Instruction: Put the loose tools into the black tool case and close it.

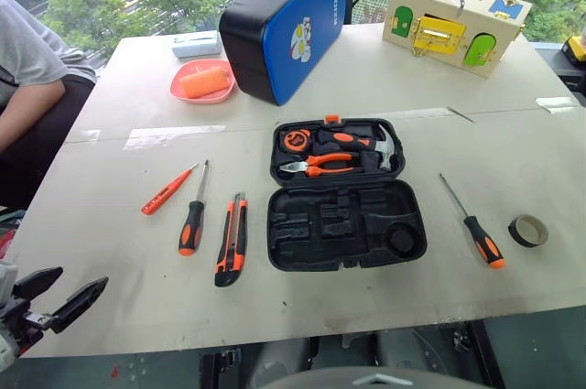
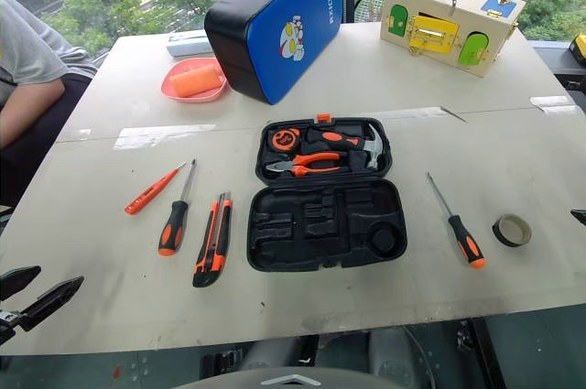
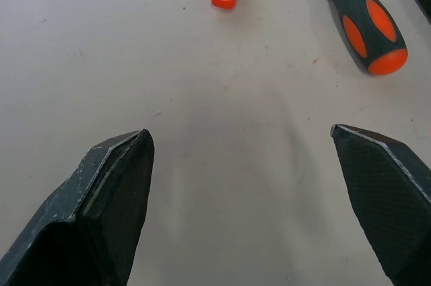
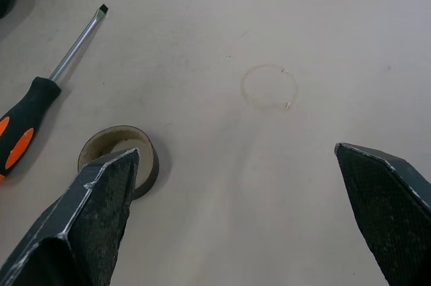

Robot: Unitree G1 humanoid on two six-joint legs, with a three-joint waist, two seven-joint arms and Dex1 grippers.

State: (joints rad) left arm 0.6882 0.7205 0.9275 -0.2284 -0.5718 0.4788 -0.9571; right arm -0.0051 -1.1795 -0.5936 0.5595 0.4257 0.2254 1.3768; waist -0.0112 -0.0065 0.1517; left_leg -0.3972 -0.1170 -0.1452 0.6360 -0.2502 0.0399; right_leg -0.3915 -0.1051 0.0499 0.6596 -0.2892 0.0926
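Observation:
The black tool case [image 1: 346,224] lies open mid-table, its near half holding empty recesses, its far half a hammer, pliers and a tape measure. To its left lie a slim orange screwdriver [image 1: 167,190], a black-and-orange screwdriver [image 1: 192,222] and an orange-black utility knife [image 1: 232,241]. To its right lie a second screwdriver [image 1: 474,227] and a dark tape roll [image 1: 527,230]. My left gripper [image 1: 82,276] hovers open over bare table at the front left, short of the screwdriver handles [image 3: 367,23]. My right gripper [image 4: 236,149] is open, one finger just over the tape roll [image 4: 118,141].
A large blue-and-black case [image 1: 284,23] stands at the back, with a pink plate [image 1: 203,81] and a small white box [image 1: 197,43] to its left. A wooden latch box [image 1: 453,23] sits back right. A person [image 1: 27,69] sits at the table's left side.

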